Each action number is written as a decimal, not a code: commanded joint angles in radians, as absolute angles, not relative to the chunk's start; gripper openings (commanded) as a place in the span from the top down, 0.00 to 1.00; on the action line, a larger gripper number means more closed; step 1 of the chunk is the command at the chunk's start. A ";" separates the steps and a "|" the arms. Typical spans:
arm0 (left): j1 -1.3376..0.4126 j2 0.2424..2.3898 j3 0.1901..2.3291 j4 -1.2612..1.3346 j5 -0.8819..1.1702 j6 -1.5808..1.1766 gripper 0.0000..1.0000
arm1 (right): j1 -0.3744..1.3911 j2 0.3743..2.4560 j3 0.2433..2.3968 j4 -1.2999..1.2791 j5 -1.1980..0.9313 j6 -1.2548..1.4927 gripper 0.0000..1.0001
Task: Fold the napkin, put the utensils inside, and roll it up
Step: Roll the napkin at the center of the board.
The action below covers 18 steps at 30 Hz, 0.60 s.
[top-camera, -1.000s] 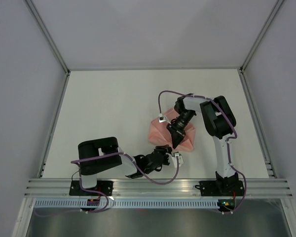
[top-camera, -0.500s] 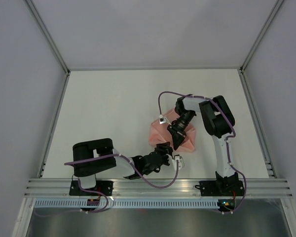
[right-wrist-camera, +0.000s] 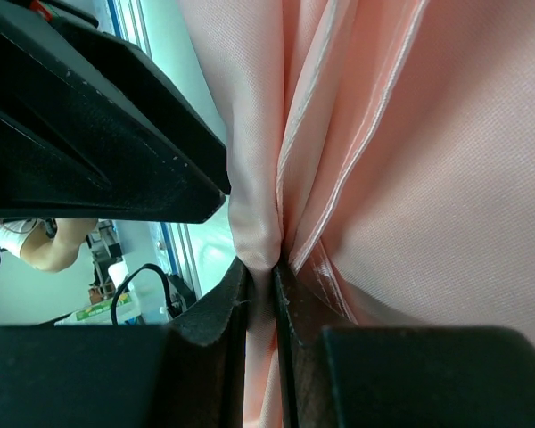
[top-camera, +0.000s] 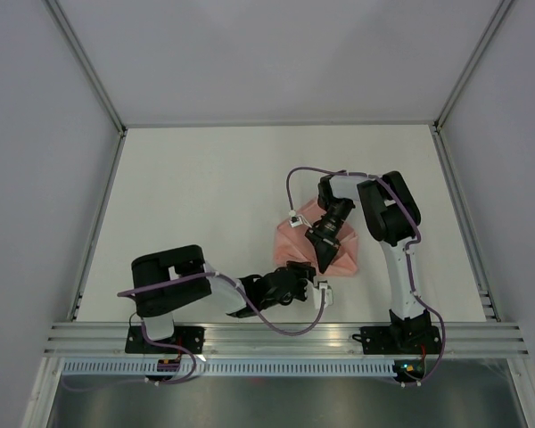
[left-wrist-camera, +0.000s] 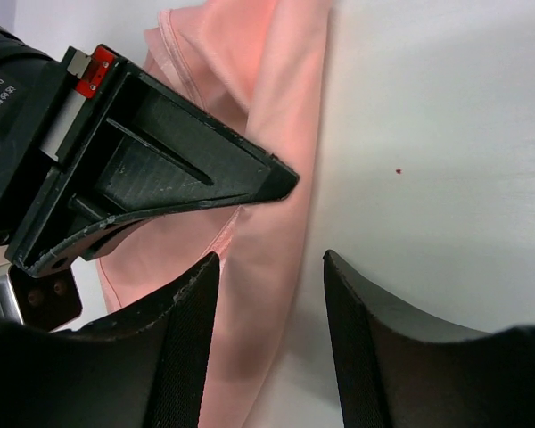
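Closely viewed, your right gripper point(right-wrist-camera: 260, 267) is pinched tight on a bunched fold of the napkin point(right-wrist-camera: 383, 134). The cloth rises from between its two dark fingers point(right-wrist-camera: 205, 321) and fans out beyond them in soft pleats and hemmed edges.

Your left gripper point(left-wrist-camera: 272, 267) stands with its jaws apart and nothing clasped between them. A long strip of the pink cloth lies beneath the gap. The black body of the right gripper reaches in just past the left fingertips, from the left side of that wrist view.

From overhead, you see both grippers meeting at the near side of the napkin. The left one comes in low from the left, and the right one bends down from the far side. The napkin sits as a crumpled, partly folded heap on the white table point(top-camera: 205, 196), right of centre and closer to the near edge than to the far one.
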State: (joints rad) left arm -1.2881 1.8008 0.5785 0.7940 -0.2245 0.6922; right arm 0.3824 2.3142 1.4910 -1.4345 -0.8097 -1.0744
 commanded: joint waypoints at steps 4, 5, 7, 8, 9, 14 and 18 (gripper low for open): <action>-1.235 1.824 0.630 0.787 -0.117 0.673 0.44 | 0.373 2.368 1.509 -1.267 -0.630 -1.163 0.88; -1.232 1.828 0.637 0.779 -0.107 0.673 0.43 | 0.371 2.368 1.512 -1.267 -0.629 -1.161 0.89; -1.226 1.839 0.661 0.735 -0.065 0.664 0.43 | 0.371 2.368 1.514 -1.267 -0.627 -1.157 0.89; -1.221 1.842 0.673 0.707 -0.046 0.661 0.44 | 0.371 2.368 1.517 -1.269 -0.627 -1.158 0.89; -1.221 1.847 0.698 0.657 -0.029 0.657 0.44 | 0.370 2.368 1.519 -1.269 -0.626 -1.157 0.89; -1.220 1.882 0.755 0.542 0.044 0.627 0.51 | 0.368 2.370 1.531 -1.272 -0.624 -1.152 0.89; -1.209 1.894 0.767 0.500 0.072 0.585 0.61 | 0.368 2.372 1.531 -1.273 -0.629 -1.155 0.89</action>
